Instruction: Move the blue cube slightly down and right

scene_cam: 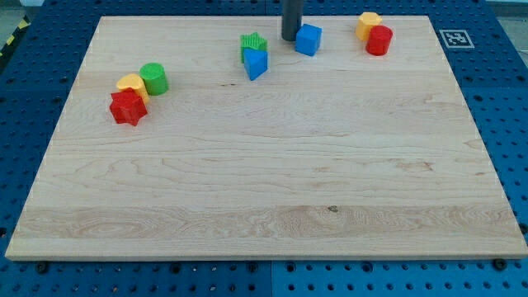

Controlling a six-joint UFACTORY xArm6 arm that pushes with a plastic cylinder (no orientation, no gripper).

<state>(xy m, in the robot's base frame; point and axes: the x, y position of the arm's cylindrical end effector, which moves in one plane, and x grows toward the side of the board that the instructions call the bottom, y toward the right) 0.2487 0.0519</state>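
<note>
Blue cube (308,39) sits near view's top edge of wooden board (264,206), just right of my tip (291,39). Tip is bare rod, grips nothing, appears touching or just beside cube's left face; contact unclear. Judgement: push should go rightward with downward lean, short stroke only; better to start from cube's upper-left so it drifts down-right, not straight right. Blue triangular block (256,63) and green block (253,44) lie left of tip, clear of path. No containers visible.

my tip (290,39) touching blue cube (308,40) on its left, view's top | blue triangular block (256,63) below green star block (253,44) | wooden board (272,198)
</note>
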